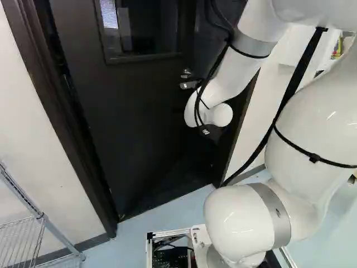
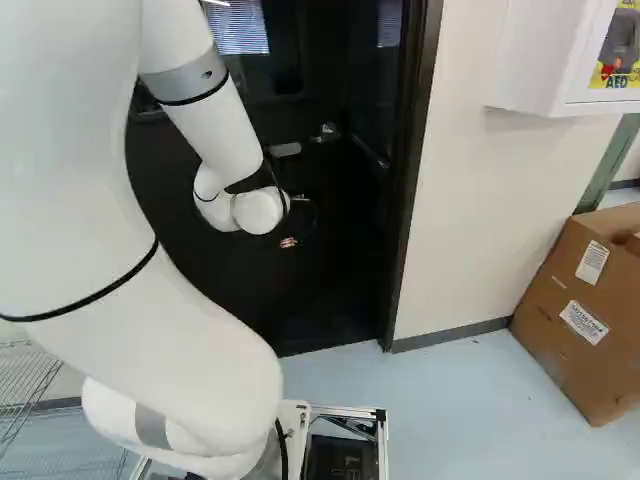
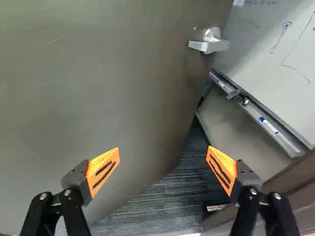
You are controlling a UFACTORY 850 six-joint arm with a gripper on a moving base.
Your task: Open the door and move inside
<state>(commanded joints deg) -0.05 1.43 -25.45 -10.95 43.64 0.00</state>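
One door (image 3: 98, 73), one lever handle (image 3: 209, 45) on it, one window (image 1: 142, 33) set in it, and it's standing ajar, a gap showing past its free edge! One white arm reaches toward it, carrying one tool (image 2: 290, 243), and its two fingers are spread wide, orange pads (image 3: 102, 172) well apart, nothing pinched between them.

Now to what's around: one brown door frame (image 2: 408, 180), and here's the tight spot, its edge running close beside one finger in the wrist view; whether they touch, I can't tell. Through the gap, one whiteboard (image 3: 280, 64) with one marker tray (image 3: 261, 118) along its foot, a blue-capped marker (image 3: 268, 124) lying on it, and dark ribbed flooring (image 3: 157, 206) below. Over at the left of the left base view, one wire rack (image 1: 22, 240); at the right of the right base view, one cardboard box (image 2: 575, 310) on the floor, one white wall cabinet (image 2: 540, 60) above.

And the door itself? Its face spreads ahead of the tool and past one finger, the handle farther ahead, beyond the fingertips and near the free edge, clear of both pads.
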